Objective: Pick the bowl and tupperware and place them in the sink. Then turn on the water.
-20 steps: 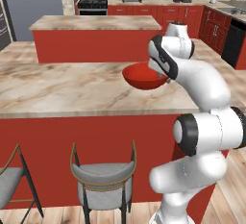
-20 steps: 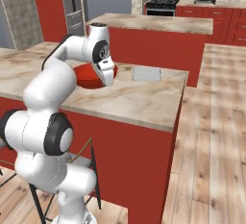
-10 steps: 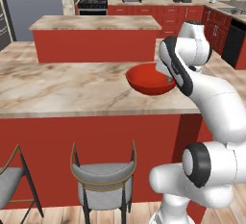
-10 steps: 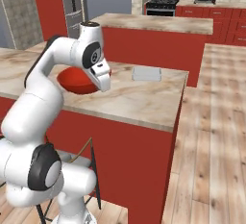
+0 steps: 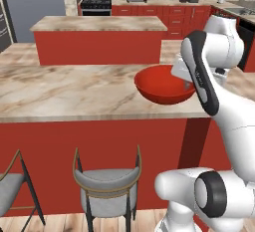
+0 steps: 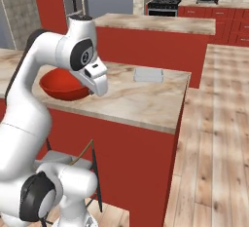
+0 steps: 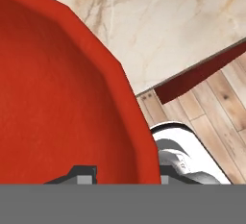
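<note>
The glossy red bowl (image 5: 164, 84) hangs just above the marble island counter (image 5: 64, 91), near its right end. My gripper (image 7: 126, 175) is shut on the bowl's rim, one finger inside the bowl (image 7: 57, 98) and one outside. The white wrist covers the grip in the right base view, where the bowl (image 6: 61, 85) shows to its left. The light grey tupperware (image 6: 148, 75) lies flat on the same counter, farther back near the right edge. A grey rim on the far back-right counter looks like the sink (image 5: 238, 10). The water is out of view.
A grey stool (image 5: 107, 186) stands under the counter's near side, and part of another shows at the left. A second red island (image 5: 99, 39) lies behind. Wooden floor (image 6: 214, 138) opens to the right of the counter.
The arm has swung and straightened up, drawing the held bowl back toward the counter's near edge and the robot. The tupperware has not moved.
</note>
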